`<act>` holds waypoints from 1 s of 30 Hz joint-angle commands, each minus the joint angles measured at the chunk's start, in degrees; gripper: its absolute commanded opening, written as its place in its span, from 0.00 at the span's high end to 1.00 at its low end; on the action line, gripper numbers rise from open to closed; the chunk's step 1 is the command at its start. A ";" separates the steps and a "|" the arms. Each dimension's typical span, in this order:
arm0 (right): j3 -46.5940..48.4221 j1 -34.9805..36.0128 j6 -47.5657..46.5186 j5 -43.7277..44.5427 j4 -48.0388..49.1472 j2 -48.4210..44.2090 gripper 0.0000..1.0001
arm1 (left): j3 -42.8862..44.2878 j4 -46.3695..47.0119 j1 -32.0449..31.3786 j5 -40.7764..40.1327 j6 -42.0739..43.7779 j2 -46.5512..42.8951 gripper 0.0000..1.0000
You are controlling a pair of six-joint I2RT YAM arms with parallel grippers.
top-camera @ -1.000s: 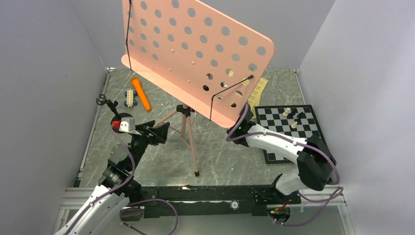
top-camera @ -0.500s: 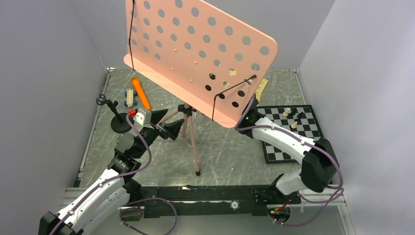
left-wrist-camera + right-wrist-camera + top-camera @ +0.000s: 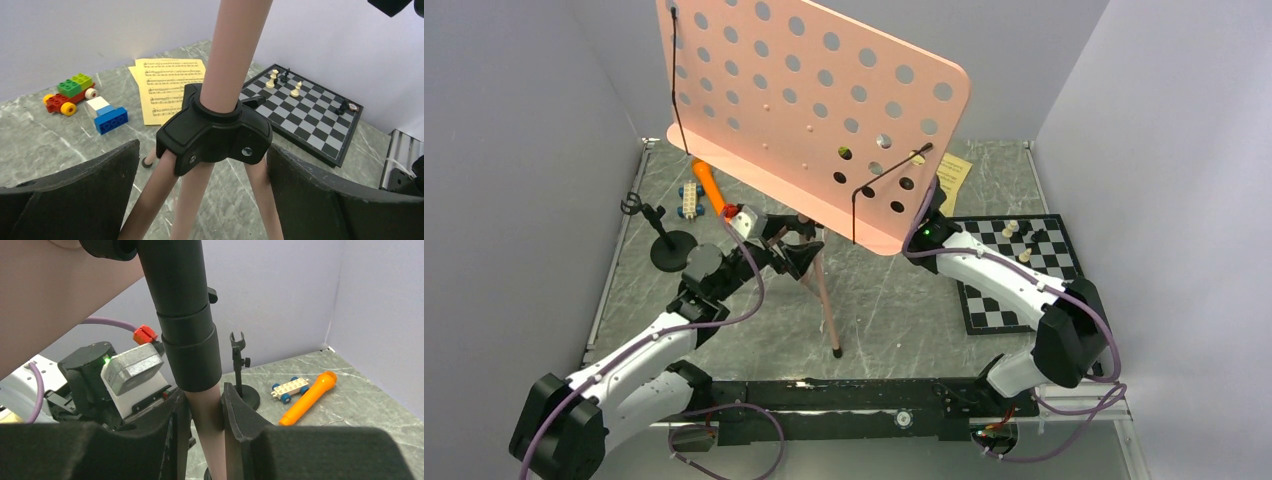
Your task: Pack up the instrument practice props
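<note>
1 pink music stand (image 3: 824,110): right hand (image 3: 206,415) is clamping its pink pole (image 3: 210,430) below the black collar (image 3: 187,340); left hand (image 3: 205,200) is gaping wide, flanking the black tripod hub (image 3: 215,132).

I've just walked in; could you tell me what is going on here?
Two arms are working on the pink music stand. The right tool is shut on its pole, and the left tool hangs open around the black tripod hub. The orange microphone, mic stand and yellow sheet music sit unpacked on the table.
</note>
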 commanded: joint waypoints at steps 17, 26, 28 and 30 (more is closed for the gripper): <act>-4.02 -0.80 5.01 0.62 -11.53 -2.31 1.00 | -6.31 4.92 -1.10 -1.64 -6.37 3.49 0.62; -6.67 -0.35 8.02 5.04 -8.68 -3.28 1.00 | -10.23 3.71 -2.89 -4.85 -11.13 -3.58 0.01; -8.19 0.37 8.85 7.49 -7.22 -3.77 1.00 | -11.27 1.83 -3.75 -6.38 -12.09 -5.70 0.01; -9.52 1.19 9.30 10.06 -6.01 -4.12 1.00 | -12.75 2.25 -4.51 -8.18 -13.89 -7.60 0.01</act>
